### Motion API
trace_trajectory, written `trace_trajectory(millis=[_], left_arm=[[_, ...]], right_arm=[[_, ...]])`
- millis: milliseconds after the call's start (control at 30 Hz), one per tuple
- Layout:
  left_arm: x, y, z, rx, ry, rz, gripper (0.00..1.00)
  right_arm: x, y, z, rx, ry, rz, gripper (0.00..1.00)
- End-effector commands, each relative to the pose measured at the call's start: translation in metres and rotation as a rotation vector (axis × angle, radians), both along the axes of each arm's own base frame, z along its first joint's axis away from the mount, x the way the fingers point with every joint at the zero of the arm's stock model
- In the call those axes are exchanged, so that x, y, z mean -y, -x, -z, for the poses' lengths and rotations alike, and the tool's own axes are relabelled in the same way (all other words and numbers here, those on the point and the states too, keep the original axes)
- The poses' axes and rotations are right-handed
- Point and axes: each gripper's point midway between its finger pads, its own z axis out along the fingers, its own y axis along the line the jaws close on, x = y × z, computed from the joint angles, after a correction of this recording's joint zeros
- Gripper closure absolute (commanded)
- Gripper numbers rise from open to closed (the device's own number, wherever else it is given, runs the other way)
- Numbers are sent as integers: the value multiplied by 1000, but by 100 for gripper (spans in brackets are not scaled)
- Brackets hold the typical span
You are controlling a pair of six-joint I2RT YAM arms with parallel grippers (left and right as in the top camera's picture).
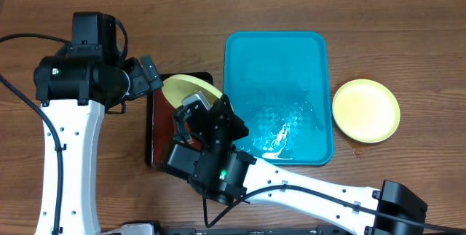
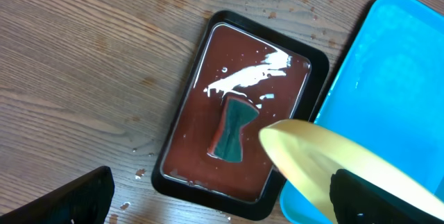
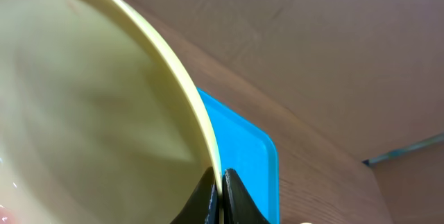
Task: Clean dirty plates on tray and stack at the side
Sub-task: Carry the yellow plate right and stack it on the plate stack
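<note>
1. Over the black-rimmed dark red rectangular tray [image 1: 156, 133], a pale yellow-green round plastic plate [image 1: 186, 88] hangs tilted, its rim pinched in the right claw [image 3: 220, 182], which is clenched tight on it.
2. Left claw [image 1: 148, 73] stands spread wide just beside that plate, closed on nothing.
3. Right of the large turquoise-blue plastic tray [image 1: 244, 53], a second yellow-green plate [image 1: 365, 110] lies flat on the wood-grain worktop [image 1: 408, 38].

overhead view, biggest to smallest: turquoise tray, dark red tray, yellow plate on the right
1. turquoise tray
2. dark red tray, partly hidden by the arms
3. yellow plate on the right
</note>
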Motion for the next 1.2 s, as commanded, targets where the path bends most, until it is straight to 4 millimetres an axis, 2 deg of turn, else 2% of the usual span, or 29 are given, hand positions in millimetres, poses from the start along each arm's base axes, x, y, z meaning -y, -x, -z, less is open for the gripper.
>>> trace_trajectory(millis=[0,100,200,300,367,433,500,533,567,633,667,733,800,867,933,1033,1167], left_arm=[[0,-1,-5,15,8,-1,0],[0,-1,-4,14,8,-1,0],[0,-1,-4,14,8,-1,0],[0,-1,-4,14,8,-1,0],[0,-1,-4,14,8,-1,0],[0,-1,-5,15,8,-1,0],[0,-1,-4,14,8,-1,0],[0,-1,-4,14,8,-1,0],[0,-1,-4,14,8,-1,0],[0,-1,-4,14,8,-1,0],[0,-1,-4,14,8,-1,0],[0,-1,-4,14,8,-1,0],[0,-1,-5,15,8,0,0],[0,-1,-5,15,8,-1,0],[0,-1,-4,14,8,-1,0],[0,-1,-5,15,8,0,0],[0,-1,-4,14,8,-1,0]], right_arm=[[-1,-10,0,-58,-107,3,96],[9,-17,6,-87,-101,28,96],[27,-29,24,-174,-268,133,96],[39,-49,60,-437,-462,179,96],[56,-65,69,-597,-609,209,96],[73,-79,61,-725,-754,175,96],[99,-94,41,-778,-906,158,96],[120,-101,29,-784,-992,168,96],[149,-109,15,-773,-1088,189,96],[199,-117,2,-737,-1198,257,96],[244,-117,3,-709,-1260,360,96],[288,-111,11,-691,-1298,492,96],[347,-89,31,-675,-1323,707,96],[381,-71,46,-671,-1305,814,96],[416,-40,73,-683,-1287,990,96],[426,-13,102,-735,-1298,1102,96],[423,4,136,-782,-1298,1151,96]])
